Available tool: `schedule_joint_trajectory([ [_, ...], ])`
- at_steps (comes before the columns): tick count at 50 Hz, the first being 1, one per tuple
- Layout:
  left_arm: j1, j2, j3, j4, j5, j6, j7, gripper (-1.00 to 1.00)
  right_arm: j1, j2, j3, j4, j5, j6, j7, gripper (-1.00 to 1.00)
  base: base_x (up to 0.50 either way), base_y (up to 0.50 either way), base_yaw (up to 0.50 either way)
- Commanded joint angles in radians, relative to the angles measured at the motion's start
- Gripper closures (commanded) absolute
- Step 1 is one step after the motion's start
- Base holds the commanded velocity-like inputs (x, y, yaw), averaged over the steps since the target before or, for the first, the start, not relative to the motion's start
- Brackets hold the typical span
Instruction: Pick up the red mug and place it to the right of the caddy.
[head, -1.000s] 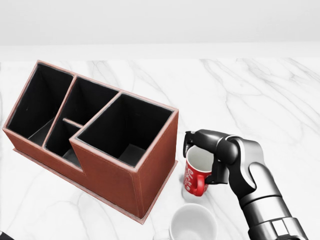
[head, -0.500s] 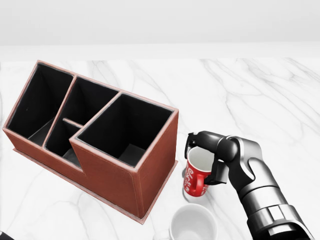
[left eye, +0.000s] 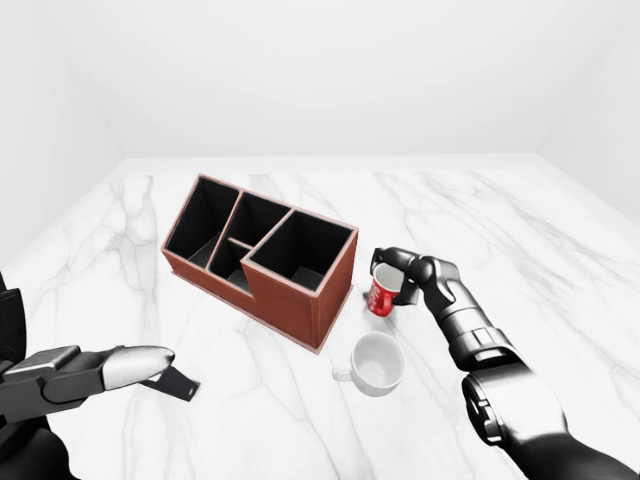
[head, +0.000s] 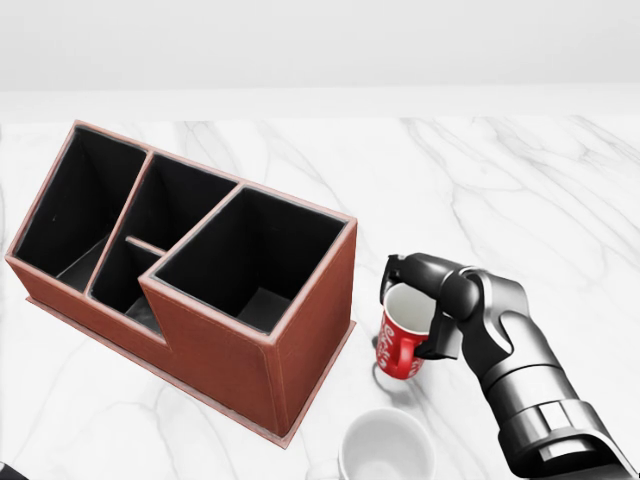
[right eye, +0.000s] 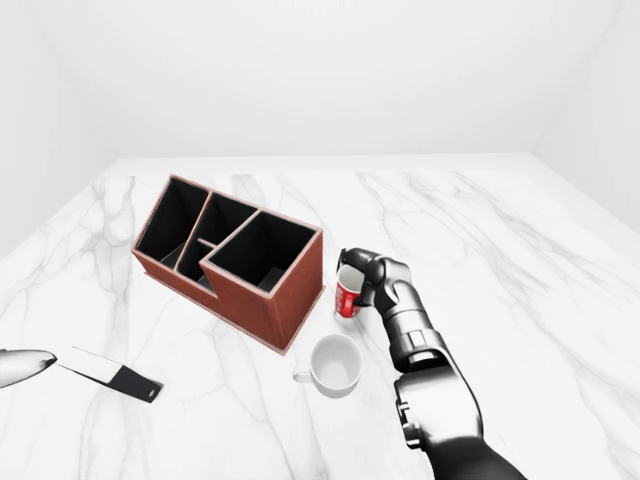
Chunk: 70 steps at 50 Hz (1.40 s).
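Now tilted, red mug (head: 402, 340) with white interior, white lettering.

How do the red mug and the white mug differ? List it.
The red mug is red with white lettering and tilted; the white mug is plain and stands flat. The right hand grips the red mug; nothing touches the white mug. The white mug looks wider. Both are empty and right of the caddy.

Mugs: we count 2 — 1 red mug (head: 402, 340), 1 white mug (left eye: 376, 361).
Caddies: we see 1 caddy (head: 225, 335), w/ 4 compartments.
Flat dark items on marble: we see 1, a flat card-like thing (right eye: 110, 373), can't tell what.
Robot hands: we see 2 — left hand (left eye: 85, 370), right hand (head: 432, 300).
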<state>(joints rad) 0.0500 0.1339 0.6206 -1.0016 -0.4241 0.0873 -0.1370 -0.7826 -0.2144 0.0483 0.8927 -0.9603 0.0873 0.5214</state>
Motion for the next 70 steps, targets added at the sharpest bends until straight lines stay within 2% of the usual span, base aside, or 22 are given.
schedule_joint_trajectory([
  [1, -0.004, 0.006, 0.010, -0.002, -0.012, 0.000, 0.005, -1.00, 0.024, 0.016, -0.001, -0.016, -0.019, 0.000, -0.076, 1.00, 0.00, 0.00, 0.00],
  [10, -0.003, 0.008, 0.011, -0.007, -0.016, 0.000, 0.007, -1.00, 0.010, 0.015, 0.008, 0.084, -0.053, 0.000, -0.237, 1.00, 0.00, 0.00, 0.00],
  [16, -0.002, 0.005, 0.003, -0.006, -0.008, 0.000, 0.005, -1.00, 0.018, 0.014, 0.005, 0.055, -0.051, 0.000, -0.217, 1.00, 0.00, 0.00, 0.00],
  [33, 0.001, -0.003, -0.012, -0.002, 0.008, 0.000, -0.003, -1.00, -0.031, 0.017, 0.007, 0.162, -0.020, 0.000, -0.321, 1.00, 0.00, 0.00, 0.00],
  [41, 0.002, -0.002, -0.005, -0.010, 0.000, 0.000, -0.001, -1.00, -0.037, 0.025, 0.013, 0.206, -0.005, 0.000, -0.344, 1.00, 0.00, 0.00, 0.00],
  [49, -0.003, 0.010, 0.030, -0.010, -0.030, 0.000, 0.004, -1.00, -0.033, 0.042, 0.025, 0.252, -0.007, 0.000, -0.367, 1.00, 0.00, 0.00, 0.00],
  [70, 0.001, 0.011, 0.026, -0.019, -0.033, 0.000, 0.007, -1.00, -0.037, 0.047, 0.028, 0.327, -0.002, -0.002, -0.403, 1.00, 0.00, 0.00, 0.00],
])
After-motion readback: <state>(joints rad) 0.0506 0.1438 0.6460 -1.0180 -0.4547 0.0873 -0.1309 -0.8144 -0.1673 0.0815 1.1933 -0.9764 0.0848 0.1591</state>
